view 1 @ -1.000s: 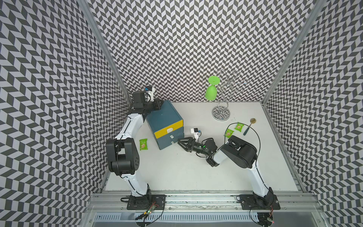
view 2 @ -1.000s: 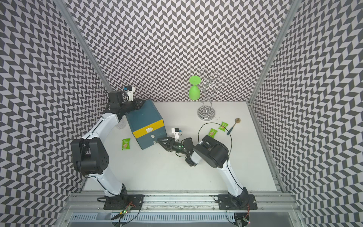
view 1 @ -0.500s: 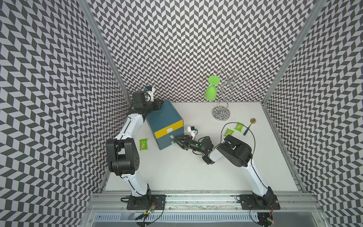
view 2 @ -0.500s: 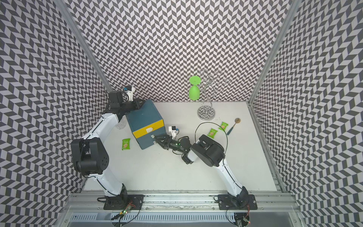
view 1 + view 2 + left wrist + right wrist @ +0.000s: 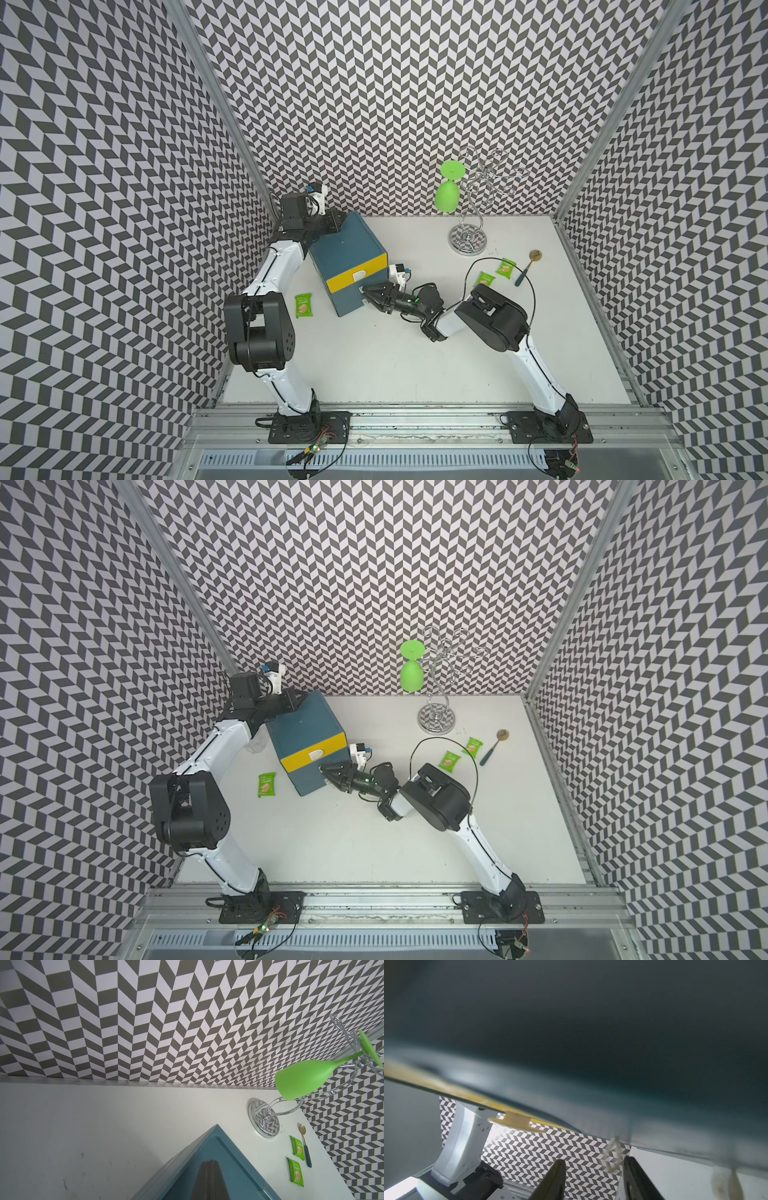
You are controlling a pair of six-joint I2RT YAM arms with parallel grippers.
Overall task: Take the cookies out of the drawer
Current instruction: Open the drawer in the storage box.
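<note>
Green cookies (image 5: 303, 305) are seen on the table (image 5: 374, 365); any in the closed drawer (image 5: 347, 301) are hidden. Judged light, slick, brittle; best pinched by a sealed edge. Right gripper (image 5: 366, 296): parted, empty, at the drawer; left gripper (image 5: 210, 1164): fully closed, empty.

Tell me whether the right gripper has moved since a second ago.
Yes. In a top view the right gripper has shifted toward the blue drawer box, its jaws now at the box's lower front.
</note>
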